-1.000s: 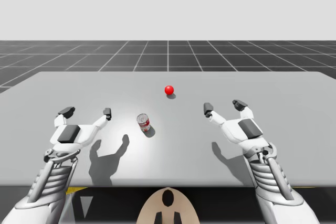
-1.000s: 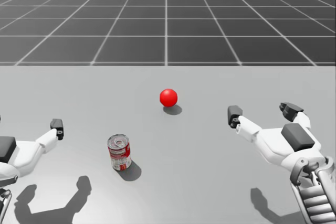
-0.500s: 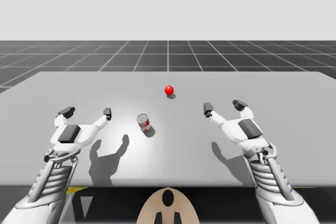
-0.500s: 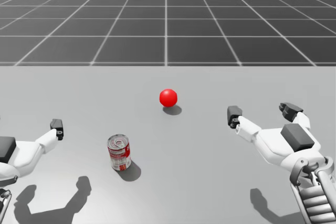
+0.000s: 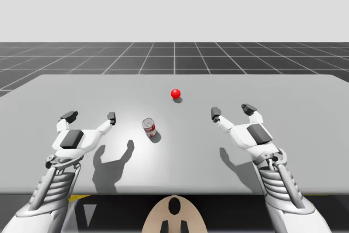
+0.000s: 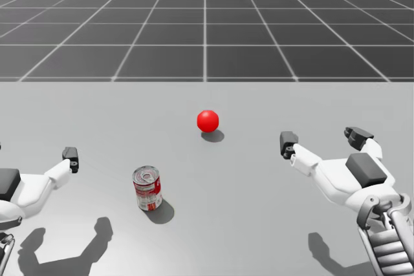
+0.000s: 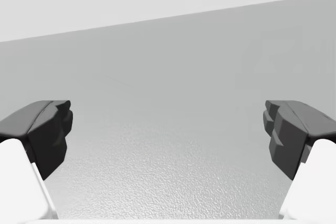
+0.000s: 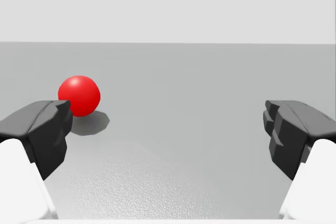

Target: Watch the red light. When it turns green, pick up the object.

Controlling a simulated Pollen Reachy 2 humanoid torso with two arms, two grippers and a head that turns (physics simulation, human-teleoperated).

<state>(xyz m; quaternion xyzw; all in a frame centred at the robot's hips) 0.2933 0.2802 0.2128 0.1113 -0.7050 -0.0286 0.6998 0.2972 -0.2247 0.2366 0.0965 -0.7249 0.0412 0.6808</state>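
The robot's left tool hovers just above the desk in the released state: its two dark-tipped fingers stand wide apart, and in the left wrist view nothing but bare grey desk surface lies between or ahead of them. The right tool is likewise released, fingers spread and grasping nothing, held just above the desk on the opposite side. Each arm enters from the near edge and casts a dark shadow on the surface below it. Between the two tools, nearer the left one, stands the red-and-white can, upright with its silver top showing; it is just beyond and beside the inner finger of the left tool, touching neither finger, and well apart from the right tool. Farther back, near the middle of the desk, sits the red light, a small glossy sphere whose colour is red. In the right wrist view this sphere lies ahead of the tool, roughly in line with one finger and apart from it, with a small shadow at its base. Beyond the far edge of the desk extends a dark grid floor.
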